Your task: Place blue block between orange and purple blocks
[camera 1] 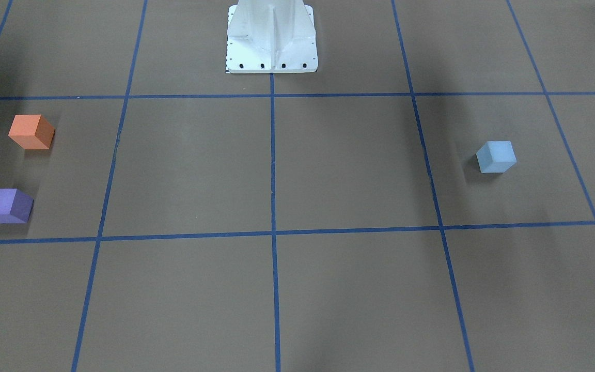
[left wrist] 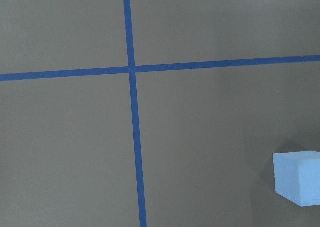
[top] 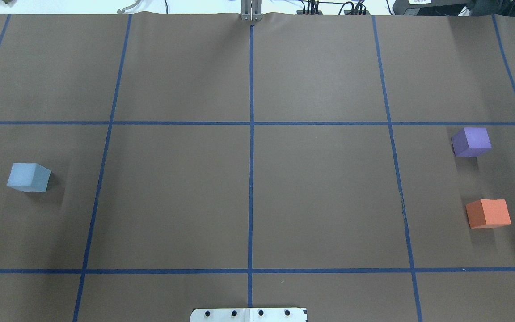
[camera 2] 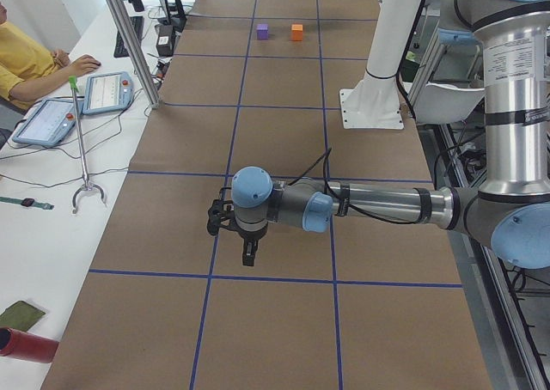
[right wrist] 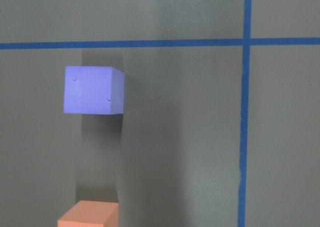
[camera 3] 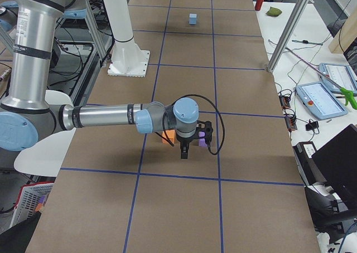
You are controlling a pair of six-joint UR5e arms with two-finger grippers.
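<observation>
Brown paper covered the counter (top: 320, 192), ruled into large squares by blue tape lines (top: 251, 134). At its far left, seen from behind the robot, sat the pale blue foam-like cube (top: 28, 177), alone in its square and set square with the grid. The left arm (camera 2: 378, 205) reached out low over that end with its jaws pointing down, clear of the surface. From the side view alone I could not tell how wide they stood, though nothing showed in them. Its wrist camera caught the cube only at the lower right corner, so the jaws were probably off to one side of it. A descent from that offset could have clipped an edge and skidded the cube away. A grip across its corners could have let it twist.

Far over on the right stood the purple cube (top: 471, 142) and, nearer the robot, the orange cube (top: 488, 213), with bare paper between them. The right arm (camera 3: 111, 117) hung over that pair, and its jaws were just as unreadable. The gap looked snug for a cube, so a tilted or off-centre drop risked shoving a neighbour. The long carry across would also have brought the left arm toward the right arm, and they could have collided unless one gave way.
</observation>
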